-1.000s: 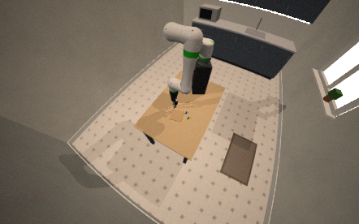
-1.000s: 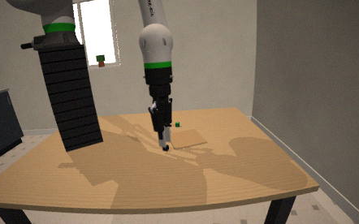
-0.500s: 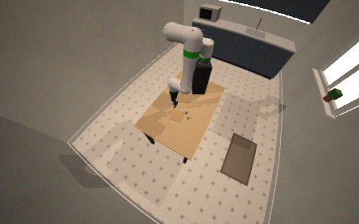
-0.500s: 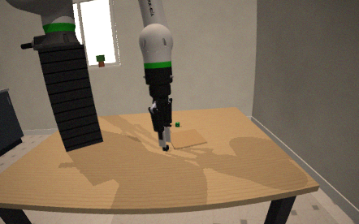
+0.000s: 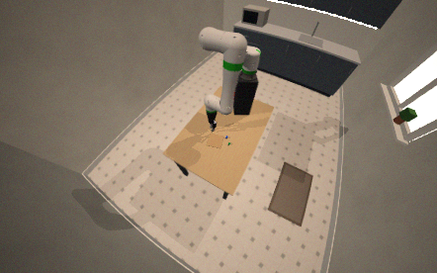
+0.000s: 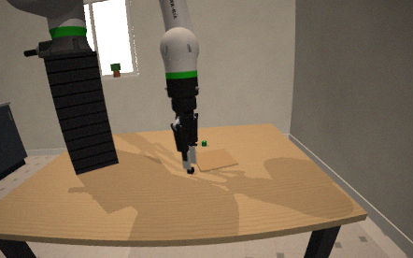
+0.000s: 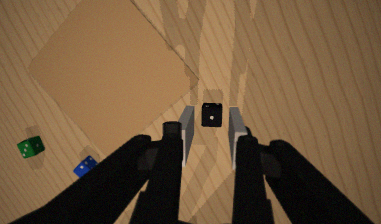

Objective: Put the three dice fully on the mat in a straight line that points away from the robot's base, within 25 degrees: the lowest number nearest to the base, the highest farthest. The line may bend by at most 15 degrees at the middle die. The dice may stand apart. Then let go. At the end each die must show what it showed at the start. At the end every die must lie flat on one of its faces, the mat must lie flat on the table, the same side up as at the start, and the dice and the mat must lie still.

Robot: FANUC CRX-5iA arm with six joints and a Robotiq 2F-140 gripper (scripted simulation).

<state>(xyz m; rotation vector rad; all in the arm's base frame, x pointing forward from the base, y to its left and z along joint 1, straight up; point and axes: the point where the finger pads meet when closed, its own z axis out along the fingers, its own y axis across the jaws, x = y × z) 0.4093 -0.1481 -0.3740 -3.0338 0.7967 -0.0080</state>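
Though off-mat, black die [image 7: 212,115] one-up

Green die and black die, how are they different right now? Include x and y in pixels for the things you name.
The green die [image 5: 229,143] [image 6: 204,143] [image 7: 31,147] stands away from the fingers [image 5: 213,127] [image 6: 192,155]; the black die [image 6: 191,171] [image 7: 211,115] lies between them, with a gap on each side. In the wrist view, the green die looks turned at an angle, the black die nearly square to the fingers. Both are off the mat [image 5: 216,142] [image 6: 217,160] [image 7: 111,70].

Dark lettering on the upright link of the arm [image 5: 229,81] [image 6: 176,19] is too small to read surely. The black die [image 6: 191,171] [image 7: 211,115] shows a single white pip on one face; pips on the green die [image 5: 229,143] [image 6: 204,143] [image 7: 31,147] and blue die [image 5: 226,136] [image 7: 85,167] cannot be counted surely.
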